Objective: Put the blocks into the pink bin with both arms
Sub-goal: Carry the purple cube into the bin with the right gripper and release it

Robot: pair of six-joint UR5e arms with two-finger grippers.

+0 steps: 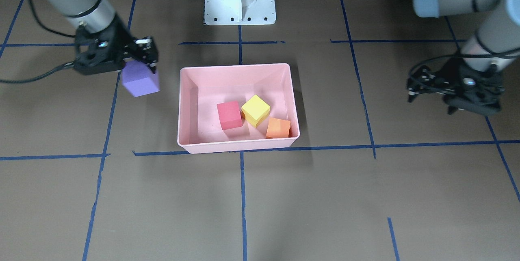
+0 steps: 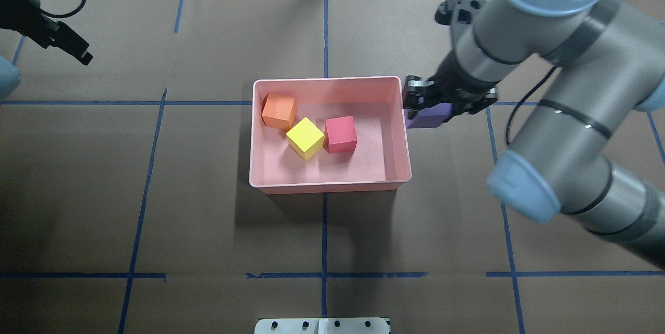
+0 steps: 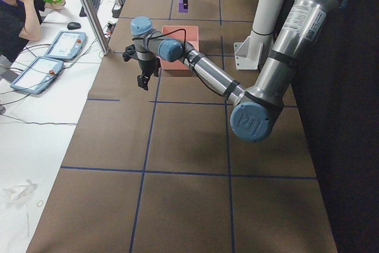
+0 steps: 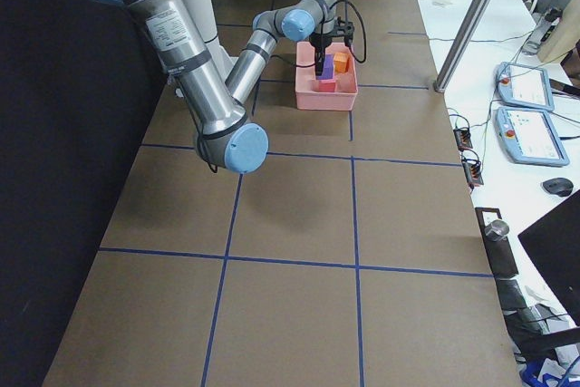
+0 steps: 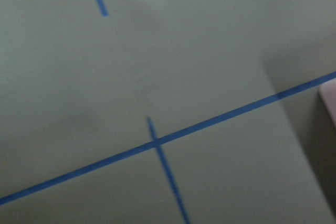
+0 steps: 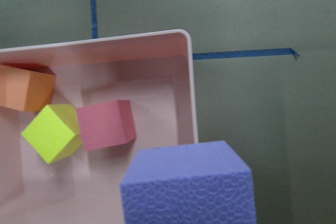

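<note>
Right claw (image 1: 140, 66) grips the purple block (image 1: 141, 80) just outside the bin (image 1: 239, 147) rim; the bin lies to the robot's left. Left claw (image 1: 430, 98) hangs released, farther off.

Shallow rectangular pale-pink plastic bin (image 2: 330, 80) sits mid-table (image 2: 208, 219). Inside: orange foam cube (image 2: 279, 110) in far-left corner; yellow-green foam cube (image 2: 305, 137) just beside it, nearer & to the right; red foam cube (image 2: 341, 134) touching that one's right side, approx. bin centre. Purple foam cube (image 1: 141, 80) is in right claw (image 1: 138, 66), above table just outside bin's right rim, twd far end. Left claw (image 1: 430, 104) hangs well apart on bin's left.
</note>
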